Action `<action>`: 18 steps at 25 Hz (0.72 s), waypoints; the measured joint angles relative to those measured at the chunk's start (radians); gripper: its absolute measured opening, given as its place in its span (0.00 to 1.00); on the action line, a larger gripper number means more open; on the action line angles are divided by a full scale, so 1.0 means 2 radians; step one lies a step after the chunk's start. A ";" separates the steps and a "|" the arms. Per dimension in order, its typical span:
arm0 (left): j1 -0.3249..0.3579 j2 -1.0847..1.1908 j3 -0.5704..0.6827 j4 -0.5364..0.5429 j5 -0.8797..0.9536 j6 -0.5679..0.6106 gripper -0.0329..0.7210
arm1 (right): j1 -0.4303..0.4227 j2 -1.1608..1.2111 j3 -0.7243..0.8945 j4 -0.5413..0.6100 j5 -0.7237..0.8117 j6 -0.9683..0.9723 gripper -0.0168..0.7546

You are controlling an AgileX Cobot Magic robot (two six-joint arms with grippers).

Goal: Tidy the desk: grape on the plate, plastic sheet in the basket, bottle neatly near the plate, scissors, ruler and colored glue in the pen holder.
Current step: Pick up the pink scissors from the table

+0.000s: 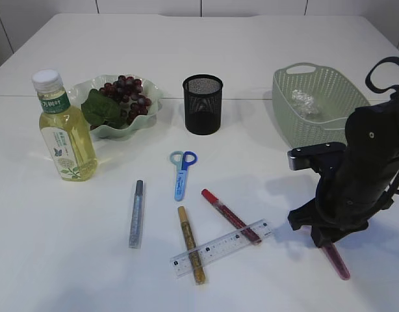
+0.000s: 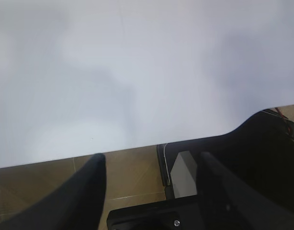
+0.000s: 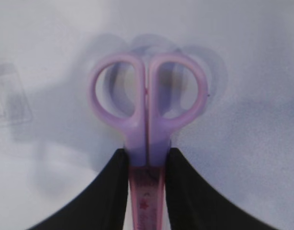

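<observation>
My right gripper (image 3: 147, 160) is shut on pink-handled scissors (image 3: 147, 110), just below the finger loops; in the exterior view the right gripper (image 1: 323, 235) holds them with the sheathed blade (image 1: 336, 260) slanting down to the table. Blue scissors (image 1: 181, 172), a clear ruler (image 1: 220, 247) and silver (image 1: 136, 213), gold (image 1: 191, 253) and red (image 1: 230, 216) glue pens lie in the middle. The black mesh pen holder (image 1: 203, 104) stands behind them. Grapes (image 1: 129, 94) rest on the green plate (image 1: 151, 97), with the bottle (image 1: 64, 130) upright beside it. The plastic sheet (image 1: 305, 101) lies in the basket (image 1: 287, 107). My left gripper (image 2: 152, 165) is open and holds nothing.
The left wrist view shows the white table's edge (image 2: 137, 143) with brown floor (image 2: 132, 177) below it; that arm is outside the exterior view. The red glue pen's end lies across the ruler.
</observation>
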 joint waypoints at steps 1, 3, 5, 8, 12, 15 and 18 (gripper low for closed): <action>0.000 0.000 0.000 0.000 0.000 0.000 0.62 | 0.000 0.000 0.000 0.000 0.000 0.000 0.31; 0.000 0.000 0.000 0.000 0.000 0.000 0.62 | 0.000 0.000 0.000 0.000 0.000 0.000 0.31; 0.000 0.000 0.000 0.000 0.000 0.000 0.62 | 0.000 0.005 0.000 0.000 0.000 0.000 0.31; 0.000 0.000 0.000 0.000 0.000 0.000 0.62 | 0.000 0.007 -0.002 0.000 0.001 0.000 0.31; 0.000 0.000 0.000 0.000 0.000 0.000 0.62 | 0.000 0.009 -0.003 0.000 0.003 0.000 0.31; 0.000 0.000 0.000 0.000 0.000 0.000 0.62 | 0.000 0.009 -0.005 0.000 0.007 0.000 0.31; 0.000 0.000 0.000 0.000 0.000 0.000 0.62 | 0.000 0.010 -0.006 0.000 0.014 0.000 0.31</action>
